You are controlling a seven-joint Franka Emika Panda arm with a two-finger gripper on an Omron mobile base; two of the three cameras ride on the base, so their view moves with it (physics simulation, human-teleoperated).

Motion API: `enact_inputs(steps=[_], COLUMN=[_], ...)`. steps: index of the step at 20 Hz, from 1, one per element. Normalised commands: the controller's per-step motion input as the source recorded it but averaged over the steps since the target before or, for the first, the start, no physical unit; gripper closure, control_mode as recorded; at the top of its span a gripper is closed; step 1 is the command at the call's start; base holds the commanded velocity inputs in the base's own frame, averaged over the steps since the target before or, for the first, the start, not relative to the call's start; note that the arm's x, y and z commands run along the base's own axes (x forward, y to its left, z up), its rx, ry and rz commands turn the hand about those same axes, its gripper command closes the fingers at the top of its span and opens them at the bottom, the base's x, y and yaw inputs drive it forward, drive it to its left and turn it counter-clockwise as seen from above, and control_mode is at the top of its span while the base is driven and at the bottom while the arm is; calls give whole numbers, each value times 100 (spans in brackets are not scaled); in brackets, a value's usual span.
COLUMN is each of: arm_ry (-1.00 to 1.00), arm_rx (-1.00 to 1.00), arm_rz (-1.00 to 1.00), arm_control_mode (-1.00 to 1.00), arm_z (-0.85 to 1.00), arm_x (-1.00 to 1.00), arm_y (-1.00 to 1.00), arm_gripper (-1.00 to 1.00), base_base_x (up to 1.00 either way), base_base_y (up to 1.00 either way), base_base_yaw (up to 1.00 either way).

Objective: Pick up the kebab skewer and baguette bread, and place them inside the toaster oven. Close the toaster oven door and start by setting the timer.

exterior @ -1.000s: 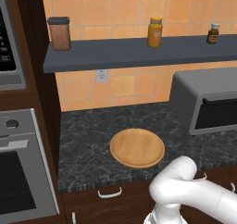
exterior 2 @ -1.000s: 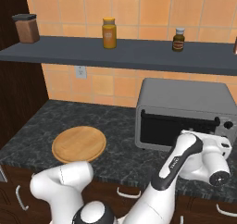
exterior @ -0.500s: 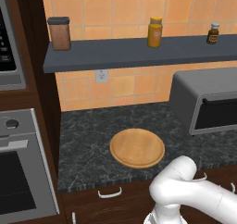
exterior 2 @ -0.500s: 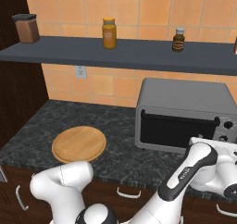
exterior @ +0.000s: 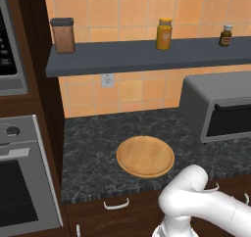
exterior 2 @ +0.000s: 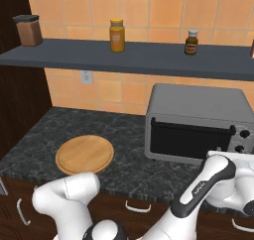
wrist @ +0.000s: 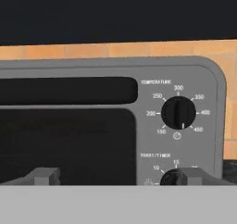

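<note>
Nearest the camera on the hand, the two-finger gripper (wrist: 118, 176) stands spread wide with nothing between its tips, facing the right front of the grey metal toaster oven (exterior 2: 196, 122). Its dark glass toaster oven door (exterior 2: 191, 141) is shut. Left on the dark counter (exterior: 93, 157) lies a round wooden board (exterior: 145, 156). Farther back, a grey shelf (exterior 2: 124, 58) carries jars.

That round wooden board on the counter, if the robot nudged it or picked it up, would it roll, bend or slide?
The round wooden board lies flat on the counter, so it would probably slide rather than roll. It looks thin but solid, so likely stiff and fairly light. Its low edge may be hard to grasp.
</note>
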Motion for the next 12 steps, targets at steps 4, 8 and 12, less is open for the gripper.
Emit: enact_inputs(steps=[4,8,12], arm_ry=[0,0,0], arm_rx=[-5,-1,0], arm_rz=[-3,0,0], arm_control_mode=[-100,-100,-100], arm_z=[-14,-22,-15], arm_x=[2,11,19], arm_y=[-10,-25,-43], arm_gripper=[-100,-100,-100], base_base_x=[0,0,0], base_base_y=[0,0,0], base_base_yaw=[0,0,0])
